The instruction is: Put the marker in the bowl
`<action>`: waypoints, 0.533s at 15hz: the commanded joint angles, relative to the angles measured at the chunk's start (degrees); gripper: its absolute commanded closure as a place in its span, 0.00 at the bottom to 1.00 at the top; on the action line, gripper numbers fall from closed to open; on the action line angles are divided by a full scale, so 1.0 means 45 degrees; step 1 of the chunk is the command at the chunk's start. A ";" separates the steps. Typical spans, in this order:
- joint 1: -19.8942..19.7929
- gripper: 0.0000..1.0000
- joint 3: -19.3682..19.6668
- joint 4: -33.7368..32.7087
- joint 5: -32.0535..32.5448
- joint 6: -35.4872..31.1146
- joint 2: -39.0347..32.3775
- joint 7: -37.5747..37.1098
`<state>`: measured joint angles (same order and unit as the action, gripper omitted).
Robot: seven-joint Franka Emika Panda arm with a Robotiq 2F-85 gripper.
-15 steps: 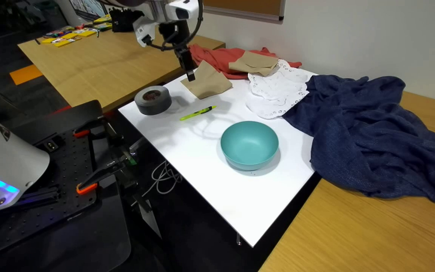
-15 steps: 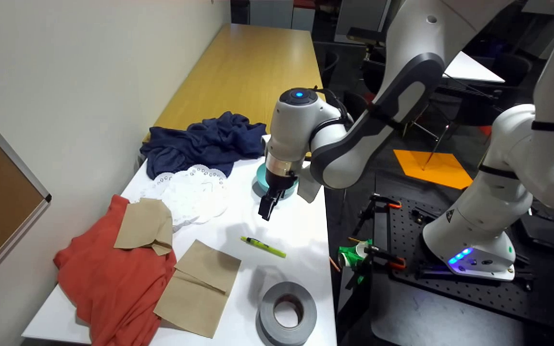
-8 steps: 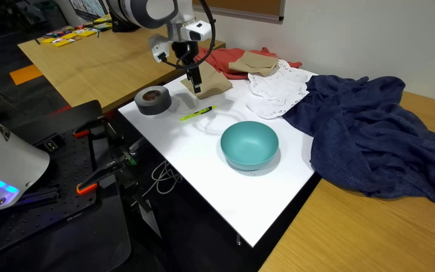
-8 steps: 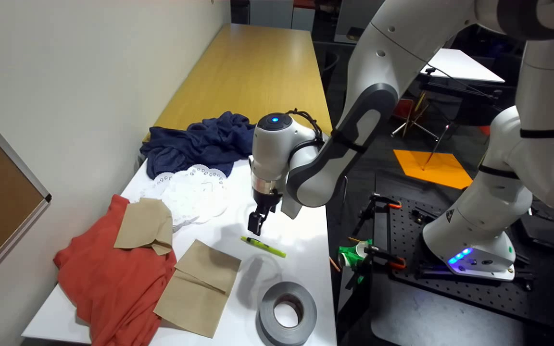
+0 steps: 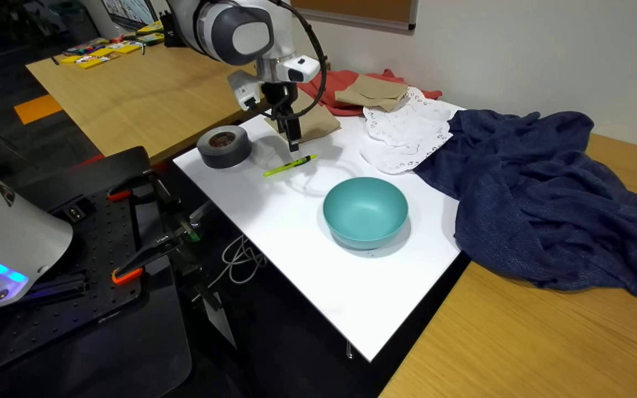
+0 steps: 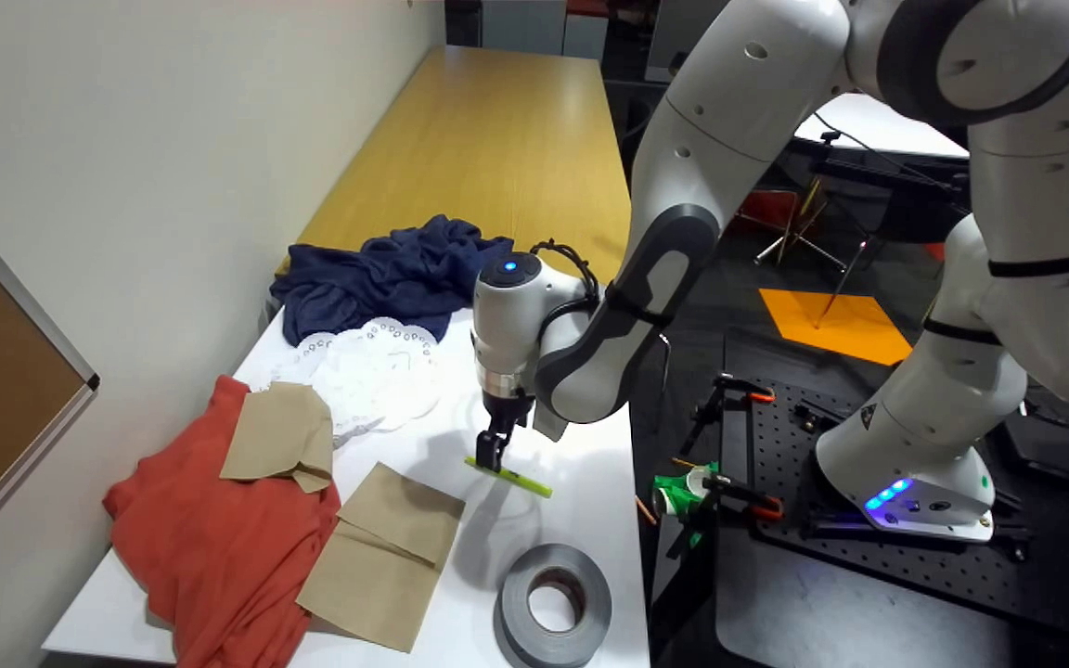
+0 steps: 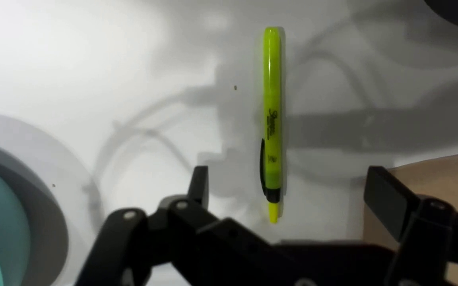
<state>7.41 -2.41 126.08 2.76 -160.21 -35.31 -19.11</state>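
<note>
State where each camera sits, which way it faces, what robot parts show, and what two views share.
Wrist view: on the wrist, facing down at the yellow-green highlighter; the open gripper shows.
An exterior view: raised, nearer the teal bowl than the duct tape roll, facing the wall; base, gripper and partial arm show.
An exterior view: raised, at the roll's end, looking along the white table toward the navy cloth; arm, base and gripper show.
Both exterior views share highlighter, roll and cloth.
</note>
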 commanded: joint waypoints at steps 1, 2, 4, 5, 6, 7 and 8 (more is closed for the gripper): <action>0.0186 0.00 0.0195 -0.0451 -0.0418 -0.0100 -0.0599 0.0541; 0.0196 0.00 0.0213 -0.0514 -0.0416 -0.0095 -0.0738 0.0538; 0.0158 0.00 0.0175 -0.0635 -0.0446 -0.0102 -0.0996 0.0592; 0.0145 0.00 0.0157 -0.0698 -0.0464 -0.0095 -0.1117 0.0615; 0.0152 0.00 0.0169 -0.0774 -0.0464 -0.0078 -0.1244 0.0655; 0.0129 0.00 0.0148 -0.0850 -0.0498 -0.0073 -0.1382 0.0755; 0.0145 0.00 0.0162 -0.0926 -0.0532 -0.0046 -0.1500 0.0763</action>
<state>7.43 -2.22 123.57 2.31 -160.21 -40.29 -18.00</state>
